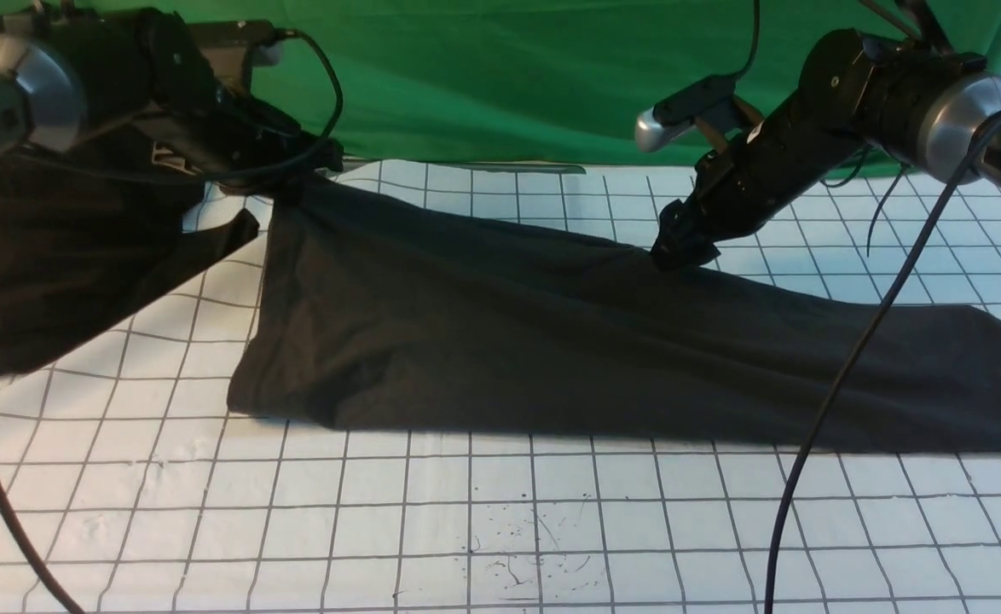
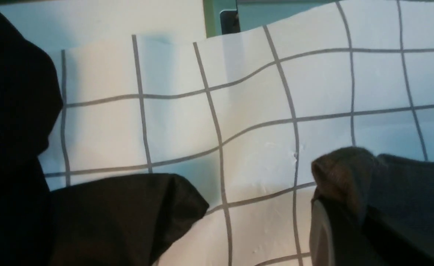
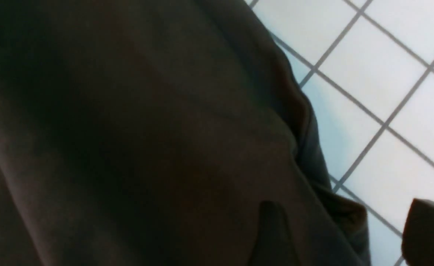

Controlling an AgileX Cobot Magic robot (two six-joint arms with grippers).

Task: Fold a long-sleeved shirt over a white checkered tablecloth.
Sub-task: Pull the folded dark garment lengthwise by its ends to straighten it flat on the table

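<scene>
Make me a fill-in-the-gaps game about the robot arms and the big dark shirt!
1. The long-sleeved shirt lies on the white checkered tablecloth, whose thin lines make little ___.
2. The left gripper is ___ on one corner of the shirt and holds it up.
3. The right gripper sits at the shirt's far edge with its jaws ___.
4. The hanging cloth at the back is coloured ___.

Missing words: squares; shut; open; green.
</scene>
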